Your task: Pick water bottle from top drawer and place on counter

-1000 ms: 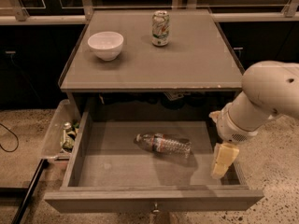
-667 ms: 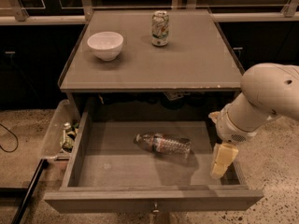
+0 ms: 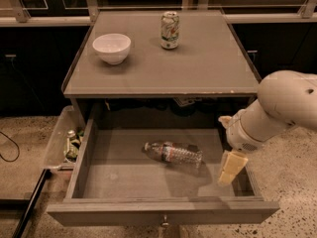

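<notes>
The water bottle (image 3: 173,154) lies on its side in the middle of the open top drawer (image 3: 161,213), cap toward the left. The counter (image 3: 208,68) is the flat grey-brown cabinet top above the drawer. My gripper (image 3: 231,167) hangs from the white arm at the right, over the drawer's right end, to the right of the bottle and apart from it. It holds nothing.
A white bowl (image 3: 112,48) stands at the counter's left and a green-and-white soda can (image 3: 170,29) at its back middle. A clear plastic bin (image 3: 62,145) with cans sits on the floor left of the drawer. Dark cabinets line the back.
</notes>
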`<state>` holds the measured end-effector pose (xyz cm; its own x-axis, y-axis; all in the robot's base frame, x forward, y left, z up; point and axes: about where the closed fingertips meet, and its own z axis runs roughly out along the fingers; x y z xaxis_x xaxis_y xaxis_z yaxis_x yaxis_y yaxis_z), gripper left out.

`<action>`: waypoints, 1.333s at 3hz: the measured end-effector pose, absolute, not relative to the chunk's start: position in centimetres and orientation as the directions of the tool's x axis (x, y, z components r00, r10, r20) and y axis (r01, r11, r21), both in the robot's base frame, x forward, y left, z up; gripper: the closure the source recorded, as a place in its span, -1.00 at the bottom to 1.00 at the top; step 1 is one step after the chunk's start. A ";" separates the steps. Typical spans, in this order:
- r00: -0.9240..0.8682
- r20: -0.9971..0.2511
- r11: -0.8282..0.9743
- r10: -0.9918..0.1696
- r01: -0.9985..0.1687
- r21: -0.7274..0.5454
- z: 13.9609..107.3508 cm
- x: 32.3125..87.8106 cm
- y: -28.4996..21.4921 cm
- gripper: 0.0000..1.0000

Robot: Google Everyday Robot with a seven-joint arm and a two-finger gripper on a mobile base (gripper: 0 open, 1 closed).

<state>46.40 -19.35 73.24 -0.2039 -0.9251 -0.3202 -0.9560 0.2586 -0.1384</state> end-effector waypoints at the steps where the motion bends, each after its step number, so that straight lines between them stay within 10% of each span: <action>1: -0.188 -0.378 0.273 -0.907 -0.944 -0.184 71.3 48.3 -17.9 -1.00; 4: -0.132 -0.565 0.303 -0.814 -0.927 -0.221 65.3 51.9 -14.2 -1.00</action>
<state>51.86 -14.23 65.26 -0.1317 -0.8144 -0.5651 -0.9269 0.3032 -0.2210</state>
